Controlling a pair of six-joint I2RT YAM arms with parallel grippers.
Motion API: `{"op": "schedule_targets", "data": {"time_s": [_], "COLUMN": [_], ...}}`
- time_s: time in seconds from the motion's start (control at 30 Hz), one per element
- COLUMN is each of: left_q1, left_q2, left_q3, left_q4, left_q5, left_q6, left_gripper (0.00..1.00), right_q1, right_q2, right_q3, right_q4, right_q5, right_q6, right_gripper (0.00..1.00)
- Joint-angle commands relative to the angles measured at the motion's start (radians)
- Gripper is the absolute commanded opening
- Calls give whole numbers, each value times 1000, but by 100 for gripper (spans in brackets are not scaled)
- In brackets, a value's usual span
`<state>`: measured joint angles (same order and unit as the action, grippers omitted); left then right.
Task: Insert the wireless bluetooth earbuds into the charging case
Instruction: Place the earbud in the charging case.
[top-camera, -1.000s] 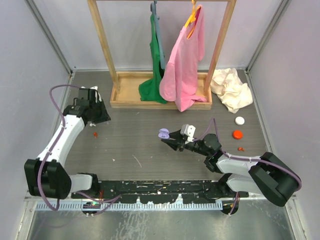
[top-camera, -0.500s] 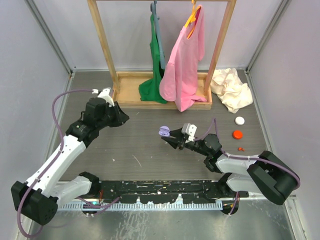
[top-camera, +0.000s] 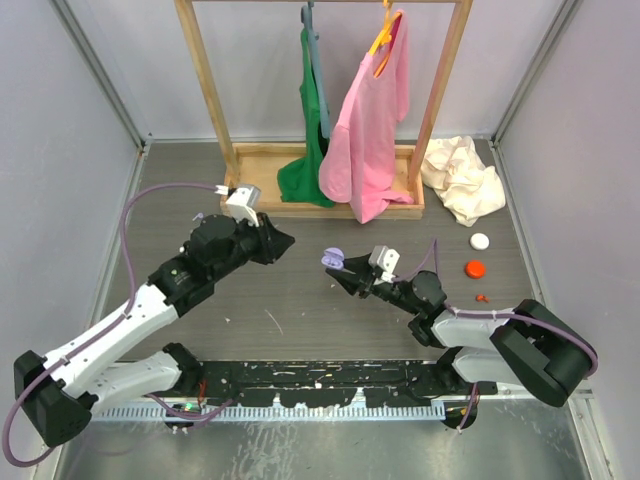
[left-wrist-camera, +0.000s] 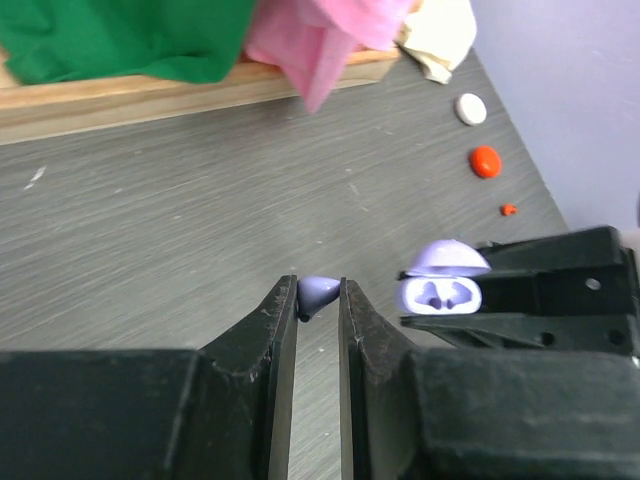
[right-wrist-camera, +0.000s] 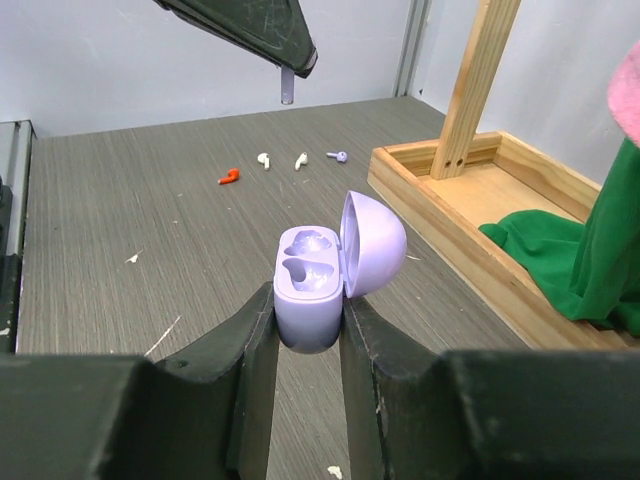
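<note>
— Where is the case?
— Nearest to me, my right pincer (right-wrist-camera: 308, 320) pinches the case (right-wrist-camera: 320, 275), its lid open.
— And the earbud?
— My left pincer (left-wrist-camera: 318, 300) is pressed on one earbud (left-wrist-camera: 320, 292). The case lies just to its right, not touching. The stem seems to point down, but the grip hides most of it.

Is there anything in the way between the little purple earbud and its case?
No, nothing visible. The left gripper holds the earbud, the right gripper holds the case with its lid open, and only open space lies between them.
</note>
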<state>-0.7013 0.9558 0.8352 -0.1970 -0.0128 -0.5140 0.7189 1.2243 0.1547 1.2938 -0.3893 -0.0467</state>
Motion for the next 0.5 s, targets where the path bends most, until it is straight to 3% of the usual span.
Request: {"op": "schedule_targets", "data": {"time_s": [0.0,0.23,0.47], "left_q1": [-93,-233,-290], "left_q2": [-12,18,45], "left_q3": [-16,-28,-62], "left_q4": [191,316,423], "left_q5": [-51,-74,-15], "left_q6": [13,116,207], "left_gripper": [16,16,16], "right_q1": [5,5,5], "right_q2": [4,11,10], "right_q3": [-3,-6,-5], "right_q4": [110,124,128], "right_q5": [29,25,14], "right_q6": [2,5,12], "right_gripper": [13,13,13]}}
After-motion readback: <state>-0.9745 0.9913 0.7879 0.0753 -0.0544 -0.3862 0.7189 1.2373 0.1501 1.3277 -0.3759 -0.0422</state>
